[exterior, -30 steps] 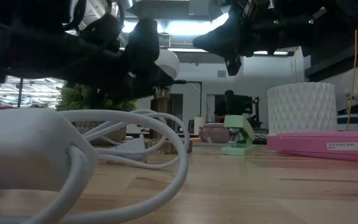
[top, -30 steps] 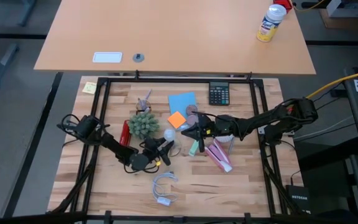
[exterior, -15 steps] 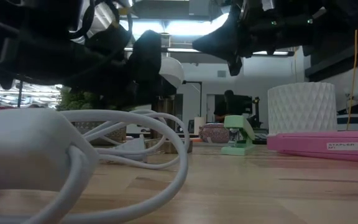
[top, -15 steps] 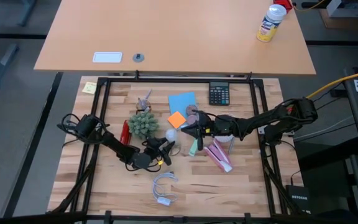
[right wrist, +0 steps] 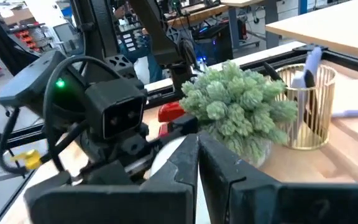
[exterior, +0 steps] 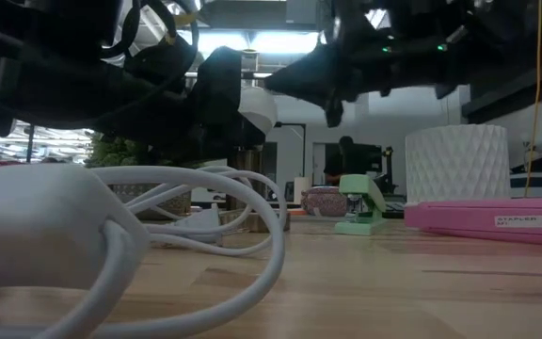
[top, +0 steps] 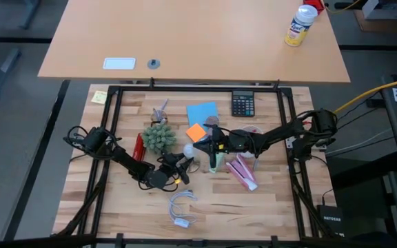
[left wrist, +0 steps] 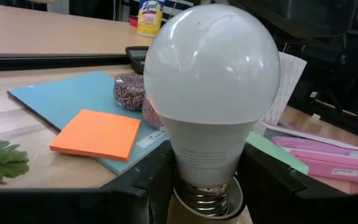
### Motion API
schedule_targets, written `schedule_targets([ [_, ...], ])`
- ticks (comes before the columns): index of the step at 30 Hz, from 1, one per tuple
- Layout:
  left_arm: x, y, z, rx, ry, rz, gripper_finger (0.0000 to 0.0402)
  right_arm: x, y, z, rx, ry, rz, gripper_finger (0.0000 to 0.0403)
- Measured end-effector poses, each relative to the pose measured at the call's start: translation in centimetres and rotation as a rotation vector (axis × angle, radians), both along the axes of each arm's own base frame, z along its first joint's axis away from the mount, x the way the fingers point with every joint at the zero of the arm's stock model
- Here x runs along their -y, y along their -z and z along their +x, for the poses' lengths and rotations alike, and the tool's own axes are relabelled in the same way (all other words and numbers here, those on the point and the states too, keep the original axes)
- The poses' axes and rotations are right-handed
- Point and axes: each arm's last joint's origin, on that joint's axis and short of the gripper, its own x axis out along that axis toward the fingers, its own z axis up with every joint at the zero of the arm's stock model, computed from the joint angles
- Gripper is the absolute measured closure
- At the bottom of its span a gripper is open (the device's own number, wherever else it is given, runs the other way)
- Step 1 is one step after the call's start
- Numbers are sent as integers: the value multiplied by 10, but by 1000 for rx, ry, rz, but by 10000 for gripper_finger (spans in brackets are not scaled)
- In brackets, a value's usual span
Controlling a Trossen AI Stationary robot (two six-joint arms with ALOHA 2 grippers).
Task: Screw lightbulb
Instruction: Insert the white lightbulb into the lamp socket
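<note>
The lightbulb (left wrist: 211, 99) stood base-down between the fingers of the left pincer (top: 182, 162), which was clamped on it low down, at the neck just above the grey screw thread. In the high view the white globe (top: 188, 149) sat above the middle of the bench (top: 274, 207), just beside the green plant (top: 158, 137) and near the orange notepad (top: 196, 132). The right pincer (top: 206, 142) was close beside the globe, fingers drawn together with only a thin slit between them; whether it touched the glass could not be established, the low view being crowded with dark arm parts. The white looped cord (top: 182, 207) lay apart, nearer the front edge.

Assessment: the bulb is judged light, rigid and smooth, the frosted globe slippery and breakable under pinch. Hold is best taken at the tapered neck, with light pressure, leaving the thread free for turning.
</note>
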Motion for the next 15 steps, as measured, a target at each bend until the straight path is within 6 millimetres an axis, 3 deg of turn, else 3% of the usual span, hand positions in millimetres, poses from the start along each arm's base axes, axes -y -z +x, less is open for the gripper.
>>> schedule_targets([
  [6, 0, 1, 0, -15, 13, 2, 249, 0, -6, 20, -13, 24, -24, 386],
  [15, 1, 2, -1, -37, 26, 22, 249, -4, -8, 26, -114, -26, -15, 386],
])
